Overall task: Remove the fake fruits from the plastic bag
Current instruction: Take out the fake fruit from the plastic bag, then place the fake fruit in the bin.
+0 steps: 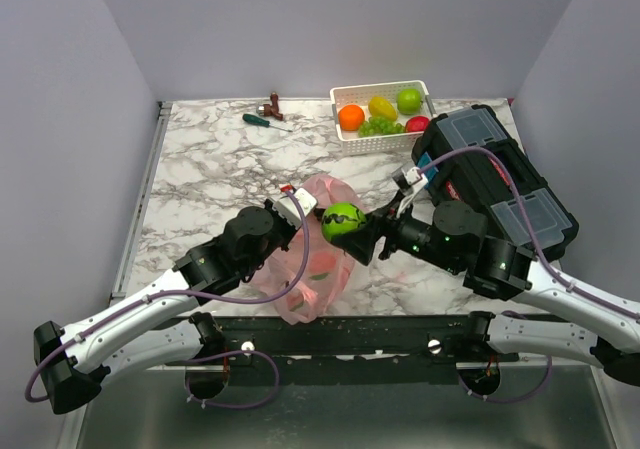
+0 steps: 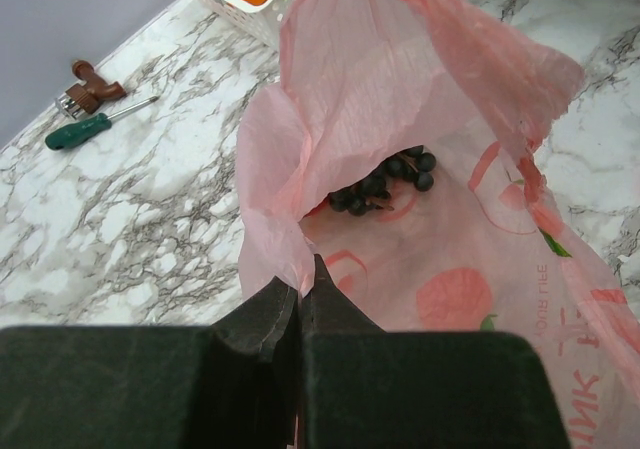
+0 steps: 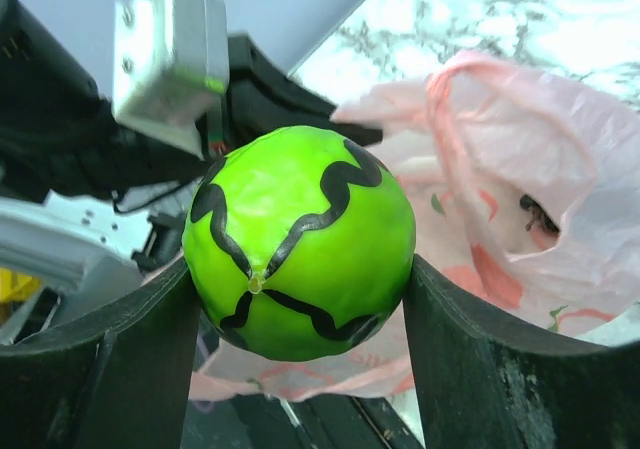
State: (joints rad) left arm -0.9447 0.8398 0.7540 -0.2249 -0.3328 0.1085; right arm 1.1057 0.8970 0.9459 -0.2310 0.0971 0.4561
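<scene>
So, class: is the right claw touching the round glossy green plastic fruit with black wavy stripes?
Touching. The right wrist view shows the right claw gripping the round green striped fruit, fingers pressed against both sides.

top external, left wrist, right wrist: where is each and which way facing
top external: above and behind the arms, looking down on the marble table; both arms show.
left wrist: on the left arm, looking past the shut left gripper into the pink bag.
right wrist: on the right arm, facing the striped green fruit in the right gripper.
shared: both wrist views show pink bag and dark grapes.
</scene>
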